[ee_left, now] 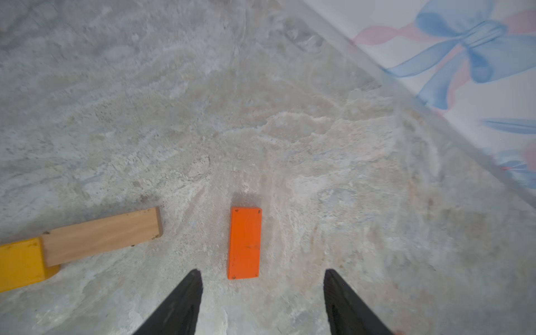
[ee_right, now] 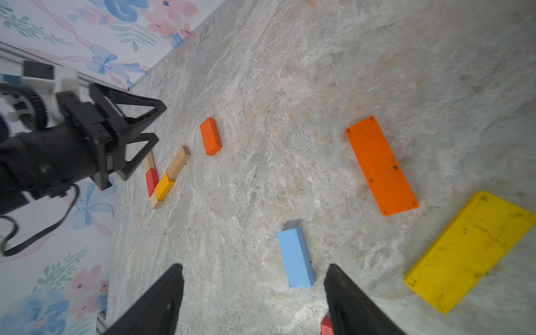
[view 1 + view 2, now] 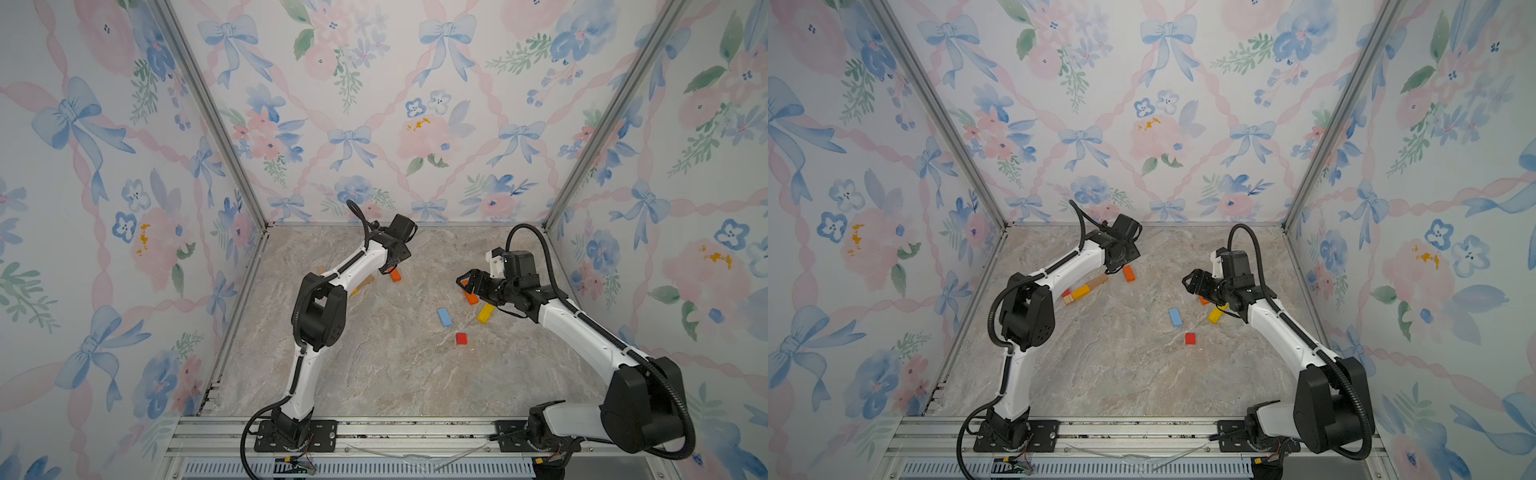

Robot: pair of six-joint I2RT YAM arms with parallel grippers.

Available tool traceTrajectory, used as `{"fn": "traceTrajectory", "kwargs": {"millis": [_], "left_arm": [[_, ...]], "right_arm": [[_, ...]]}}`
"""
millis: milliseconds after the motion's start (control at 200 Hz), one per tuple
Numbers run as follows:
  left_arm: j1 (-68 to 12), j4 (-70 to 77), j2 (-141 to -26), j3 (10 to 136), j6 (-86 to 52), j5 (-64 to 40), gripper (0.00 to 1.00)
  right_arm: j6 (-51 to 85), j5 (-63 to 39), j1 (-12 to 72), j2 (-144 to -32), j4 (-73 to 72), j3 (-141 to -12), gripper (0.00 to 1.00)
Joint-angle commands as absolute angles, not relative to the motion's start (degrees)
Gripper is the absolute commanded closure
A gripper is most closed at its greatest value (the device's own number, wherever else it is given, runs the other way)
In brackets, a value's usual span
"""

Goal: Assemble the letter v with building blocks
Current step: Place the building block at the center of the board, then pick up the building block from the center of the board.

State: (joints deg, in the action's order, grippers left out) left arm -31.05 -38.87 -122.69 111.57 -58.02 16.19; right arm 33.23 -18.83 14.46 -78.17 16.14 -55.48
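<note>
My left gripper (image 1: 262,274) is open and hovers just behind a small orange block (image 1: 245,242) that lies flat and free on the table; both top views show this block (image 3: 395,275) by the left wrist. Beside it, a natural wood bar (image 1: 101,236) meets a yellow block (image 1: 21,262). In the right wrist view these join a red block (image 2: 152,181) in a small angled group. My right gripper (image 2: 253,268) is open and empty above the table, near a light blue block (image 2: 295,256), a long orange block (image 2: 381,166) and a yellow block (image 2: 470,252).
A small red block (image 3: 461,338) lies alone in front of the light blue block (image 3: 444,317). Floral walls close the marble table (image 3: 374,374) at the back and both sides. The left arm's elbow (image 3: 322,316) stands over the table's left part.
</note>
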Motion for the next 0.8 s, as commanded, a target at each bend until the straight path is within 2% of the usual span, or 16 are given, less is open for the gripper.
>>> {"fn": "traceTrajectory", "kwargs": {"millis": [0, 120, 325, 600, 795], "left_arm": [[-30.9, -39.0, -116.5, 110.1, -50.6, 17.1, 0.3], [-30.8, -35.5, -109.7, 104.1, -43.2, 15.1, 0.31], [-30.1, -21.7, -93.8, 84.6, -36.1, 9.9, 0.32], [-28.2, -10.3, -72.6, 63.5, -29.1, 9.6, 0.23], [-26.9, -6.7, -61.0, 54.9, -26.8, 10.8, 0.16]], "right_arm": [[28.6, -16.3, 15.0, -80.2, 21.9, -59.6, 0.21], [26.3, -14.6, 15.0, -83.3, 24.6, -63.0, 0.21], [23.1, -12.0, 15.2, -90.4, 28.7, -68.1, 0.22], [19.5, -8.5, 16.2, -100.9, 33.9, -74.3, 0.21], [17.2, -3.2, 17.4, -106.5, 38.1, -78.0, 0.2]]}}
